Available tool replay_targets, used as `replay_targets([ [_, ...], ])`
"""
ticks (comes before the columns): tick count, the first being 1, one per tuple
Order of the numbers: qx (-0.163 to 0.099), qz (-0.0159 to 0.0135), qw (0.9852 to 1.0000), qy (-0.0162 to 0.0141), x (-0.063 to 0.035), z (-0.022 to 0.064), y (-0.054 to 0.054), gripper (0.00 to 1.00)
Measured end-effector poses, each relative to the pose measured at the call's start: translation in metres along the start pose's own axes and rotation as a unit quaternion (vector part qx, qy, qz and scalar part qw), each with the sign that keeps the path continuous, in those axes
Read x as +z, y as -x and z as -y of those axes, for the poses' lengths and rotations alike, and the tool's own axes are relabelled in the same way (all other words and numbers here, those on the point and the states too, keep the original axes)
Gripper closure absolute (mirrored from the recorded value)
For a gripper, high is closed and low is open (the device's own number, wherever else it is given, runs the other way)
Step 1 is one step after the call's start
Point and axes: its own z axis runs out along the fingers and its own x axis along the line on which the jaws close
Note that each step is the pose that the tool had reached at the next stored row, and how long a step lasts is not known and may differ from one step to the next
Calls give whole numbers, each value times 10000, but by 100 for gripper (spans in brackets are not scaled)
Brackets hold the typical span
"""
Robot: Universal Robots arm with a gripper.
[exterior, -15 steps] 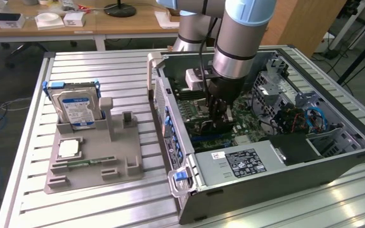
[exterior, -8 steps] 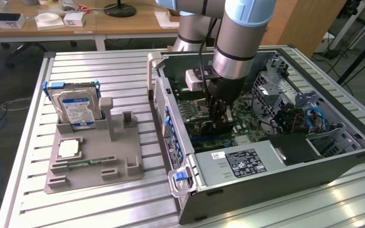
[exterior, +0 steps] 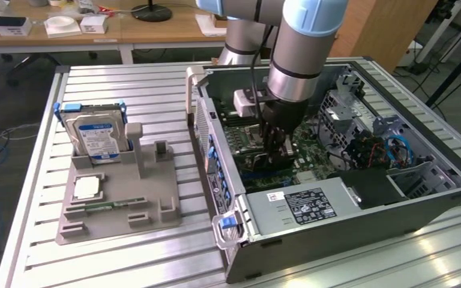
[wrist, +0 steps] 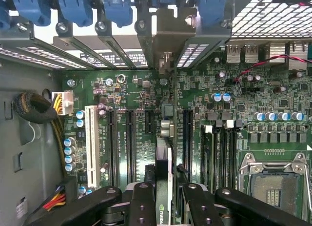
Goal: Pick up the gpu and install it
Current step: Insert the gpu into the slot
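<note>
The gpu [wrist: 164, 155] appears edge-on in the wrist view as a thin dark card. Its silver bracket [wrist: 168, 40] points toward the case's rear slot openings. My gripper [wrist: 165, 179] is shut on it, one black finger [wrist: 142, 201] on each face. The card stands upright over the green motherboard [wrist: 136, 94], between the black expansion slots [wrist: 130, 143]; I cannot tell whether it touches a slot. In the exterior view the gripper [exterior: 278, 153] reaches down into the open computer case [exterior: 422, 198], with the card dark and hard to make out between the fingers.
A grey holder [exterior: 118, 198] at the exterior view's left carries a hard drive [exterior: 94, 135], a processor chip [exterior: 86, 187] and a memory stick [exterior: 114, 205]. Inside the case are the power supply [exterior: 311, 204], blue slot latches [wrist: 73, 6], a cable bundle [wrist: 34, 109] and the processor socket [wrist: 273, 187].
</note>
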Motion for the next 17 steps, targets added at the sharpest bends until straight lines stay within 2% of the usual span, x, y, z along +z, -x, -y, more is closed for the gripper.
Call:
replay_targets([
  [8,0,-6,10000,1,2,2,4,74],
  [11,1,16,10000,-11,-38,2,4,74],
  [13,0,3,10000,-5,-75,2,-1,74],
  [17,0,2,10000,-4,-77,2,0,74],
])
